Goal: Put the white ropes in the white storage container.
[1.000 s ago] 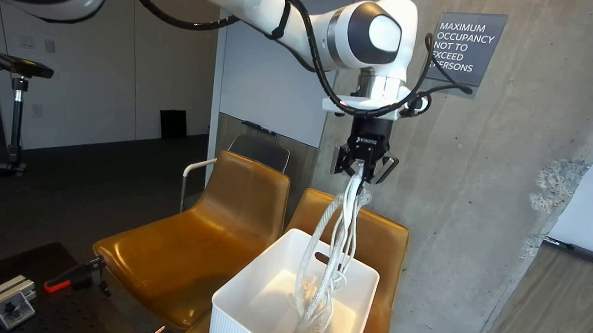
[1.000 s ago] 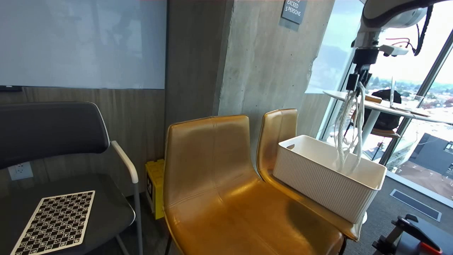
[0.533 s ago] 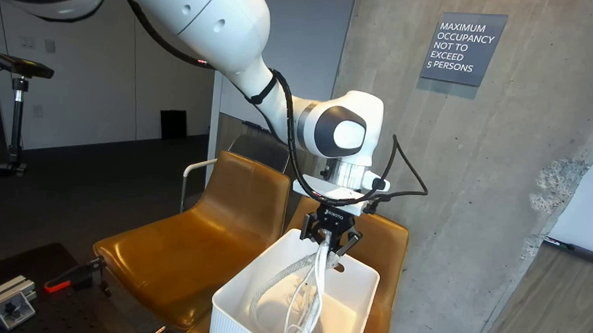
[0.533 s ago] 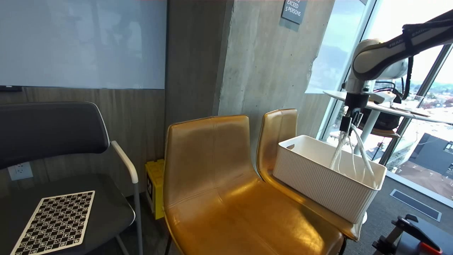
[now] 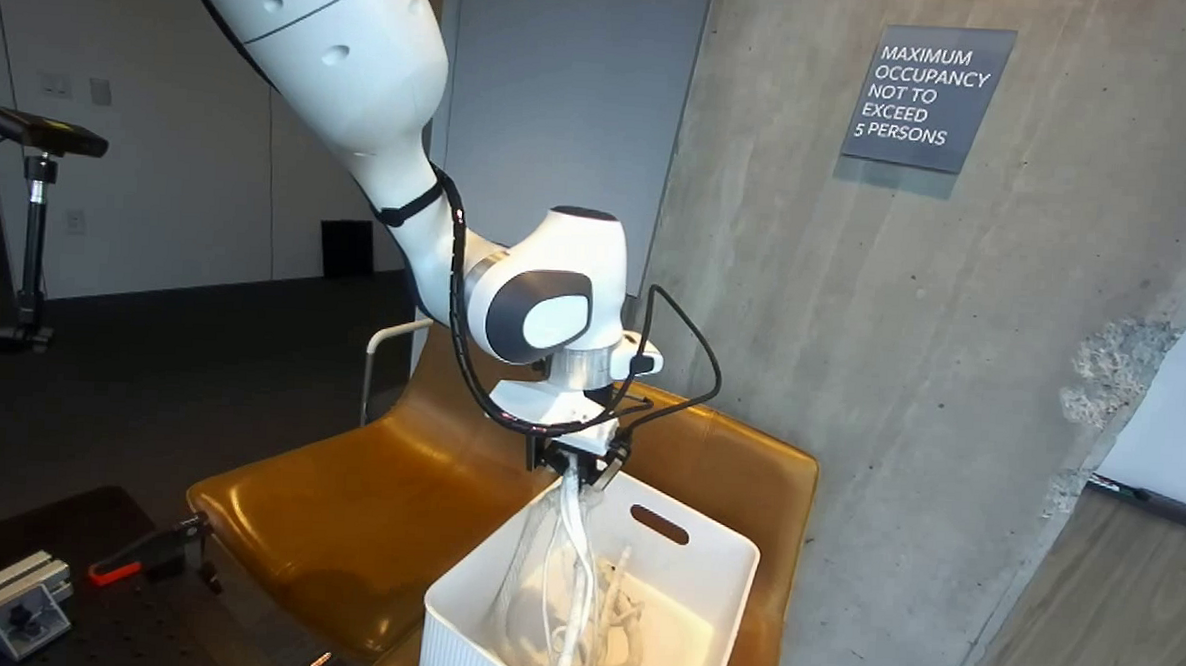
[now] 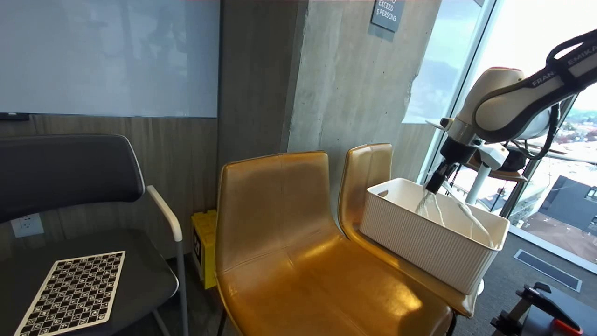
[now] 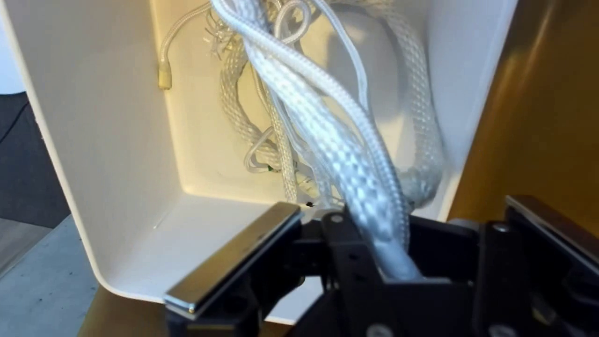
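A bundle of white ropes (image 5: 575, 557) hangs from my gripper (image 5: 573, 466). It is gripped near one end, which shows at the gripper's centre in the wrist view (image 7: 337, 159). The white storage container (image 5: 718, 564) stands on a tan chair; its ribbed side shows in an exterior view (image 6: 410, 238). My gripper, tilted, is just above the container's opening (image 6: 433, 183). The lower parts of the ropes lie in loops on the container floor, while the upper parts rise to the gripper. The fingertips' contact with the ropes is partly hidden.
A tan chair (image 5: 345, 502) stands beside the container's chair, and a concrete pillar (image 5: 954, 319) is behind. A black clamp with a red handle (image 5: 133, 558) is near the dark table's edge. A black chair (image 6: 60, 163) holds a patterned board (image 6: 72, 291).
My gripper has come down from high above the container towards its rim, shifted sideways and tilted. The hanging ropes have gone lower, and more of them rests on the container floor.
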Robot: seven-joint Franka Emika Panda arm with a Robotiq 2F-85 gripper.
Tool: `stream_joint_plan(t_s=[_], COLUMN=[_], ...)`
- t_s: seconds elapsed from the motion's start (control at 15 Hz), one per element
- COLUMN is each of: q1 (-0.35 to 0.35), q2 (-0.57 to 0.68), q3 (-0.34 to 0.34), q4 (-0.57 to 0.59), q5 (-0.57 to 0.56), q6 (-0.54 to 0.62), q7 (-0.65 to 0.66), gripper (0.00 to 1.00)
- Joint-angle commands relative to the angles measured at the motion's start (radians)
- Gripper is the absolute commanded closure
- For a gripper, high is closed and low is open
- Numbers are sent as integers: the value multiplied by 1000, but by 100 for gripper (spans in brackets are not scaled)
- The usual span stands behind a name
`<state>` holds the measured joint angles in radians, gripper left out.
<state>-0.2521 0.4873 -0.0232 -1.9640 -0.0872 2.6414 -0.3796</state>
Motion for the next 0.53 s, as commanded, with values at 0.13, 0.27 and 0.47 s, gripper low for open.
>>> stream_joint_plan(t_s=[0.13, 0.27, 0.47], q1=[10, 2, 10], q2=[-93, -108, -154], q3=[-5, -7, -18], q4=[-181, -187, -164], q5=[1, 8, 2], q6=[116, 128, 129], q7=[-1, -2, 12], gripper=[73, 59, 38])
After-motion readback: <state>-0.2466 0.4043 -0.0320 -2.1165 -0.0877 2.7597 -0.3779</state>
